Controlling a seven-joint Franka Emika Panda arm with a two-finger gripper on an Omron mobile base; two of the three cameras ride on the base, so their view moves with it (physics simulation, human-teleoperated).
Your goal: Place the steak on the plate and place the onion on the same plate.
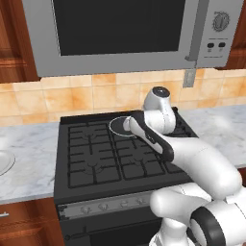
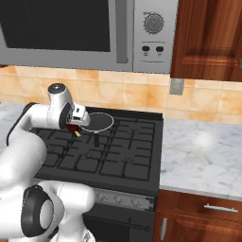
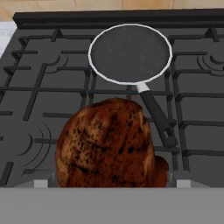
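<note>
Closest in, clamped in the gripper point(image 2: 74, 128): the steak point(image 3: 107, 144), dark reddish-brown and seared, held up off the black stove point(image 2: 123, 156) above its grates. Just past it, a small dark pan point(image 3: 130, 53) with a pale rim, sitting on a far burner, black handle point(image 3: 156, 113) pointing back toward the meat. Off at the left edge, on the marble counter point(image 1: 29, 158), a sliver of white plate point(image 1: 5, 162), well apart from the steak. Farthest and highest, a grey microwave point(image 1: 125, 33) against the tan tiled wall.
</note>
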